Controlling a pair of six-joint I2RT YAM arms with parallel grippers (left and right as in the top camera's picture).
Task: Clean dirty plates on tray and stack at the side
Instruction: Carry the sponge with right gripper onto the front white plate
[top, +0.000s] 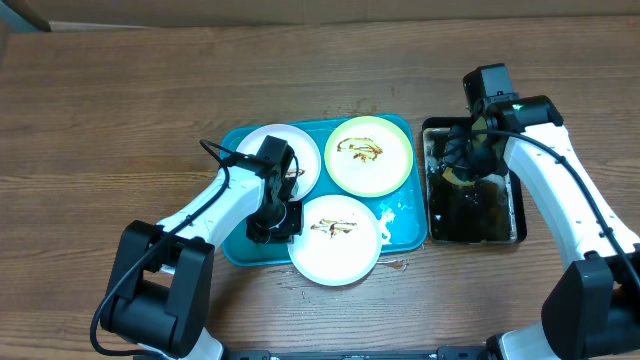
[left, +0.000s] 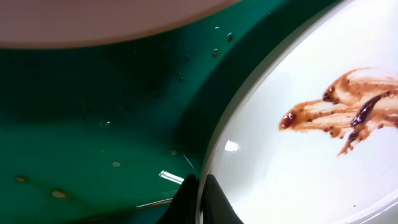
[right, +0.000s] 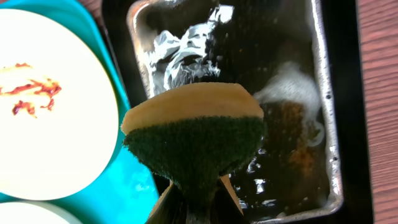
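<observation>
Turquoise rectangular plastic tray (left: 93, 143) beneath left pincer (left: 200, 204), clamped on rim of sauce-smeared round white plate (left: 298, 174); bare table leftward. Right pincer (right: 191, 208) gripping yellow-and-green sponge (right: 193, 143) above narrow black tray (right: 342, 93), open dry table to its right.

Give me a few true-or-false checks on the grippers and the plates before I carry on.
1. The right gripper holds a sponge over the black tray. True.
2. The green plate is clean. False: a brown smear lies across it.
3. The left gripper is pinched on the rim of the front white plate. True.
4. The plates are stacked beside the tray. False: all three lie unstacked on the blue tray, the front one overhanging its near edge.
</observation>
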